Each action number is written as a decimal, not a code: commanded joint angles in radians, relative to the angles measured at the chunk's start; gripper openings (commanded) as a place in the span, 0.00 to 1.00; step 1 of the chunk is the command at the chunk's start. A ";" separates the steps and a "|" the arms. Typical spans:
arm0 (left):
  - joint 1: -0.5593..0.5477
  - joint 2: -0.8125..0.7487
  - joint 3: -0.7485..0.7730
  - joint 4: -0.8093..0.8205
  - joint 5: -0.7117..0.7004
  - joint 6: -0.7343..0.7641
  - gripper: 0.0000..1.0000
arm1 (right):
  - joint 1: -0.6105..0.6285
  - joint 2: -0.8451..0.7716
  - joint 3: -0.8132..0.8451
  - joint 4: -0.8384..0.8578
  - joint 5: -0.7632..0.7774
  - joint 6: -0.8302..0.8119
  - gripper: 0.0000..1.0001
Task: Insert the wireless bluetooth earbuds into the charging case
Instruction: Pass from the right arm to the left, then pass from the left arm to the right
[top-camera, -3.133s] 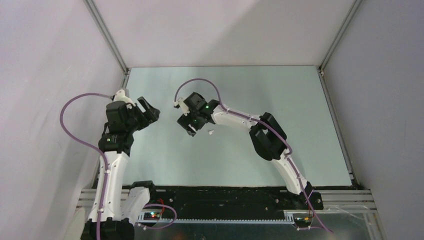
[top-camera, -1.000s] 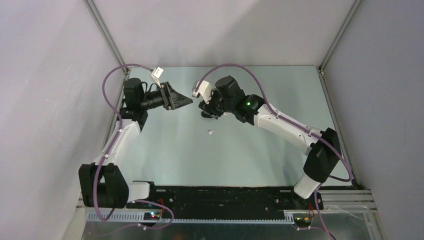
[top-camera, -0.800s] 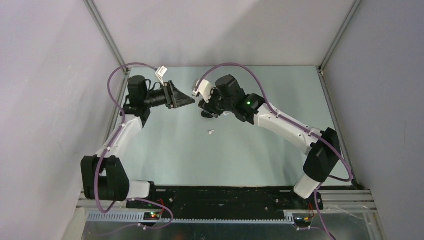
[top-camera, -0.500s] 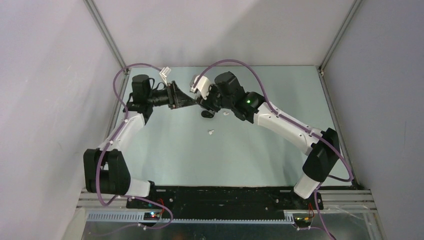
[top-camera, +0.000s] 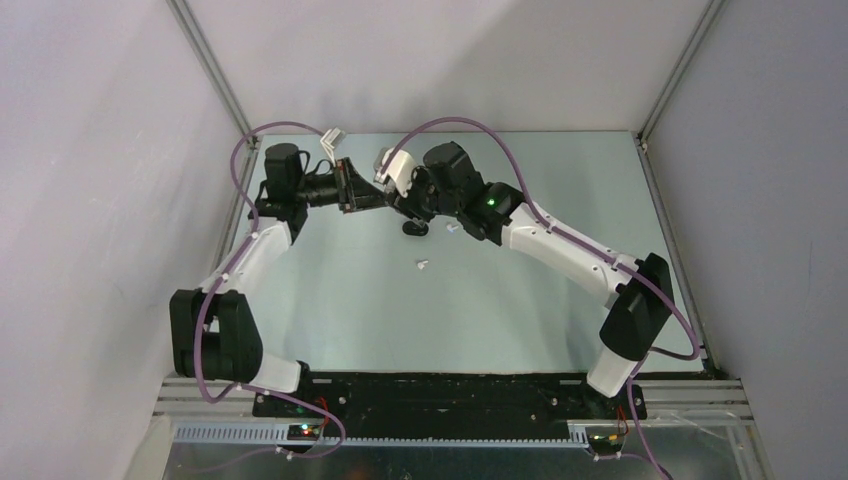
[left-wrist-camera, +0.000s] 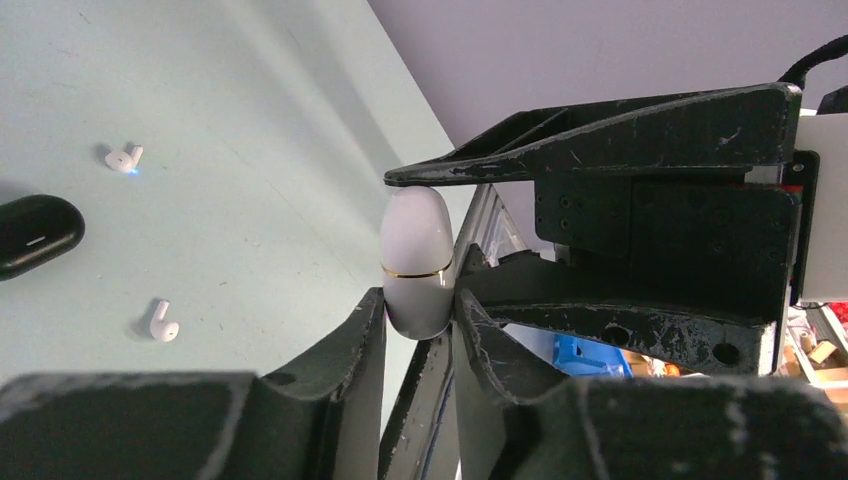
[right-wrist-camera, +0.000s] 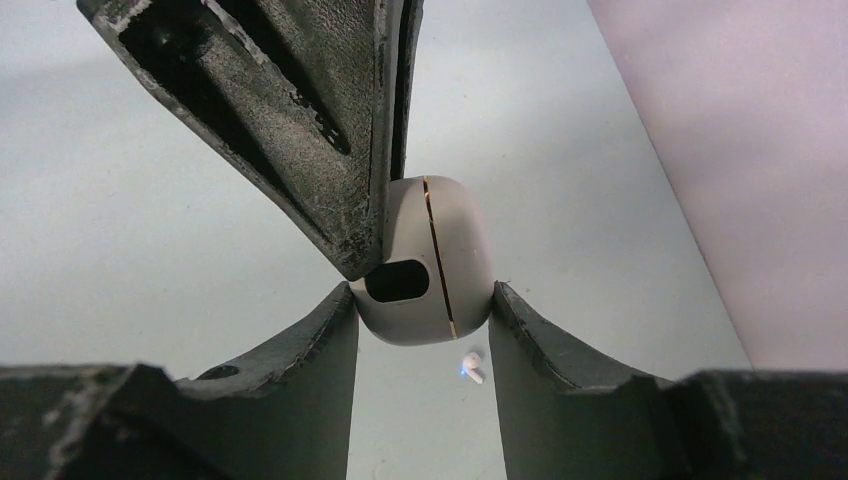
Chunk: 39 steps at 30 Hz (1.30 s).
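Overhead, top view: my left tool (top-camera: 378, 200) and right tool (top-camera: 398, 205) tip to tip; two earbuds (top-camera: 422, 265) on the table (top-camera: 520, 310) at their 4 and 5 o'clock. Left wrist: left tool pinching the charging case (left-wrist-camera: 416, 262) low, clear of the table. Right wrist: right tool clamping its sides.

Top camera looks down from behind; both wrist cameras, opposed, closely share the small white plastic case (left-wrist-camera: 417, 262) (right-wrist-camera: 430, 260).

Left jaws pinch charging case (left-wrist-camera: 416, 262) base; right jaws touch top; earbuds (left-wrist-camera: 160, 322) lie on table (left-wrist-camera: 250, 140).
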<state>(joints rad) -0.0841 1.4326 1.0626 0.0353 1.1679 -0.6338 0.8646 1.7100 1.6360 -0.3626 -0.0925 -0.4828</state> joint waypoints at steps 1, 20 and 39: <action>-0.013 -0.004 0.037 0.074 0.072 -0.041 0.25 | 0.010 0.008 0.046 0.052 -0.008 0.015 0.16; 0.024 -0.025 -0.160 0.856 0.145 -0.384 0.00 | -0.144 -0.024 0.292 -0.419 -0.396 0.196 0.87; 0.006 -0.245 -0.323 1.005 0.173 -0.244 0.00 | -0.207 0.143 0.480 -0.459 -0.860 0.346 0.73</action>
<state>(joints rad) -0.0616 1.2255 0.7708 1.0157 1.3304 -0.9115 0.6472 1.8153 2.0274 -0.8547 -0.8291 -0.1902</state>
